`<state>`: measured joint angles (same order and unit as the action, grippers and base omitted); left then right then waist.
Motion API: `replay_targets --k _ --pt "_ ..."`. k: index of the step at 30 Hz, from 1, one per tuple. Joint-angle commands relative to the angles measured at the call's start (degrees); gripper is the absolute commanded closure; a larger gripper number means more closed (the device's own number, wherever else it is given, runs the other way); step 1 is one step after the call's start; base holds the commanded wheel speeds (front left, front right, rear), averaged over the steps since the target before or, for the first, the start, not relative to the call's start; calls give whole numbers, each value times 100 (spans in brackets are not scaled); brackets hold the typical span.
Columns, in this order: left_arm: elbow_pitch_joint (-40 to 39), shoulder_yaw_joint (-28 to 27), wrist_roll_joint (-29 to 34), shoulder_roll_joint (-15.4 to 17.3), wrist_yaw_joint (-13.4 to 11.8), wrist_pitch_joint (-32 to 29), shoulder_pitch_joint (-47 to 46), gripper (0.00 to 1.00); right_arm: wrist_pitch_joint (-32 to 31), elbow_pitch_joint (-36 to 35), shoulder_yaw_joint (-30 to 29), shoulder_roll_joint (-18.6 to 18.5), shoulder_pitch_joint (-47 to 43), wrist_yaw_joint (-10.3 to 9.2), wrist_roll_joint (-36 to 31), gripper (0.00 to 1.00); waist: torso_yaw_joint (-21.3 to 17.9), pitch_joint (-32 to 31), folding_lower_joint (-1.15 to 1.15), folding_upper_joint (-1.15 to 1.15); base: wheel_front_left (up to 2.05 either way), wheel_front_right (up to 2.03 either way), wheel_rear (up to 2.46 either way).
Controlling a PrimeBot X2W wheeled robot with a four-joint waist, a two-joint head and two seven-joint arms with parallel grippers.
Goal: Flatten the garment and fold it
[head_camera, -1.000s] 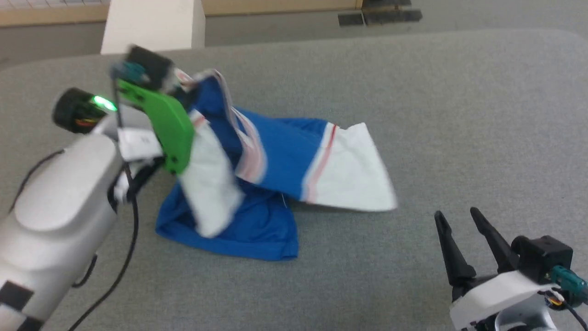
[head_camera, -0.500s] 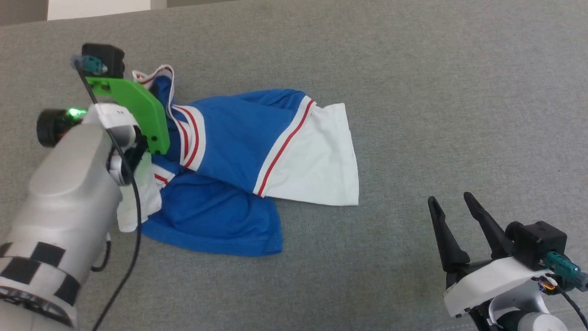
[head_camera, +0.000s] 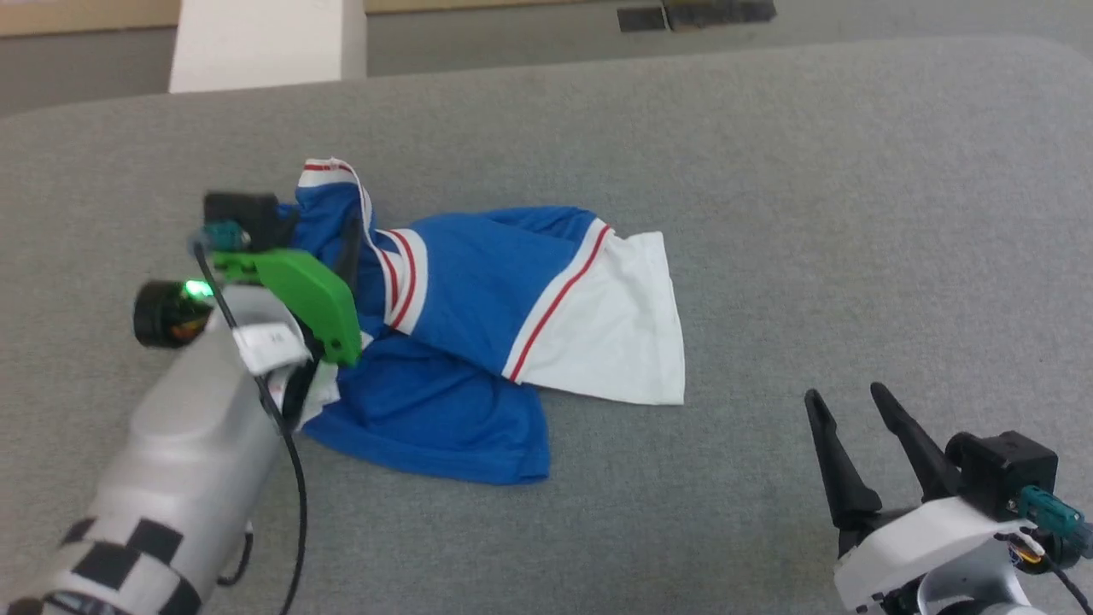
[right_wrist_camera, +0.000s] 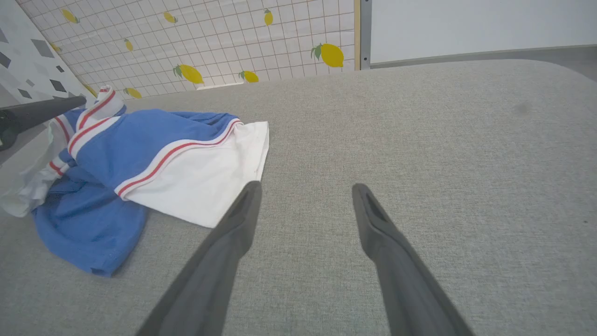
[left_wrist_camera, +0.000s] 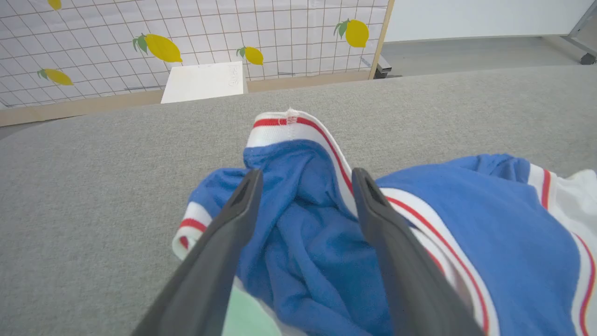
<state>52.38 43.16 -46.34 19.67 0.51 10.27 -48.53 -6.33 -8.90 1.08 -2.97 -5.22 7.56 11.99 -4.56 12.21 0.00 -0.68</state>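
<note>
The garment [head_camera: 478, 299] is a blue shirt with white sleeves and red-and-white trim, crumpled in a heap at the left middle of the grey table [head_camera: 768, 213]. One white sleeve [head_camera: 615, 342] is spread toward the right. My left gripper [head_camera: 337, 235] hovers over the heap's left end. In the left wrist view, my left gripper [left_wrist_camera: 305, 172] stands open, with bunched blue fabric [left_wrist_camera: 317, 224] and a striped trim edge [left_wrist_camera: 289, 123] lying under and between the fingers, none of it pinched. My right gripper [head_camera: 845, 395] is open above bare table at the lower right, well apart from the garment [right_wrist_camera: 140, 140].
A white box [head_camera: 256, 43] stands beyond the table's far edge at the upper left. A tiled wall with lemon prints [left_wrist_camera: 158, 46] lies behind it. Bare grey table surface [right_wrist_camera: 419, 140] stretches to the right of the garment.
My left gripper has opened and let go of the garment's striped edge, which has sunk back onto the heap. The head camera shifted. The right gripper stayed put.
</note>
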Motion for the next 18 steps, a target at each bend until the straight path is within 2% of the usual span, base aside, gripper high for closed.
replay_targets --k 1,6,13,17,18 --pt "-151 48 56 14 -12 22 223 0 -24 -51 -33 9 -104 -8 -11 0 212 -280 0 68 0 0 0" --pt "-1081 252 86 309 -141 -363 814 0 -94 -120 -72 9 -294 -8 8 0 353 -457 0 68 0 0 0" --pt "-2783 276 -22 1358 -849 -1387 1647 0 -166 -193 -31 9 -392 -8 31 0 402 -539 0 68 0 0 0" --pt "-3509 208 -201 1859 -1163 -1897 2007 0 -178 -211 -1 9 -400 -8 39 0 366 -501 0 68 0 0 0" --pt "-3825 178 -334 2071 -1266 -2185 2137 0 -183 -218 25 9 -374 -8 44 0 319 -406 0 68 0 0 0"
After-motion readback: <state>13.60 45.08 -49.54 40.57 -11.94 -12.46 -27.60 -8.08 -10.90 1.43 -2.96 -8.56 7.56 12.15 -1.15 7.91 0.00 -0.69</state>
